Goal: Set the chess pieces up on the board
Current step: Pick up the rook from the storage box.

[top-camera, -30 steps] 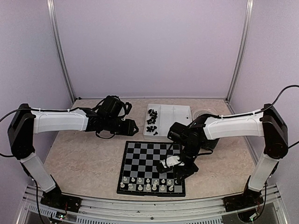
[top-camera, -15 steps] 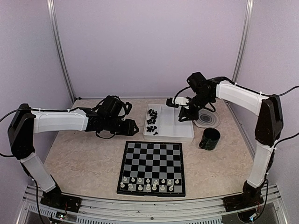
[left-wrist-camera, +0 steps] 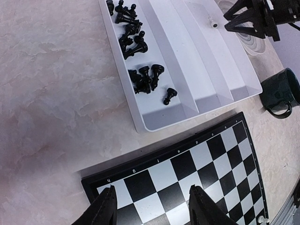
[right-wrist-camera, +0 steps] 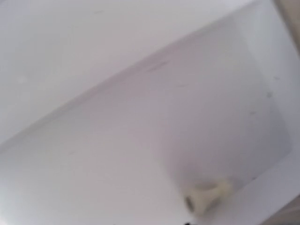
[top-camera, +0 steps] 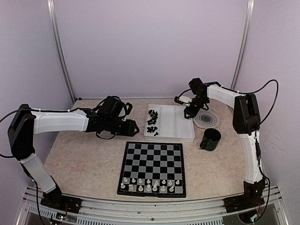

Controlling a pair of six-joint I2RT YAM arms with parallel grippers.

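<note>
Left wrist view: row of small pale characters (left-wrist-camera: 133, 171) is running along dark border (left-wrist-camera: 159, 161) of board (left-wrist-camera: 206, 159), one character standing by each square. Character near left corner is looking like "4", next one like "B". Both are showing tilted, so reading is not sure. Others along same edge are coming out too small and blurred for reading. Top view: border characters are not resolving. Right wrist view: white tray (right-wrist-camera: 140, 93) is showing blurred, nothing readable on it.
</note>
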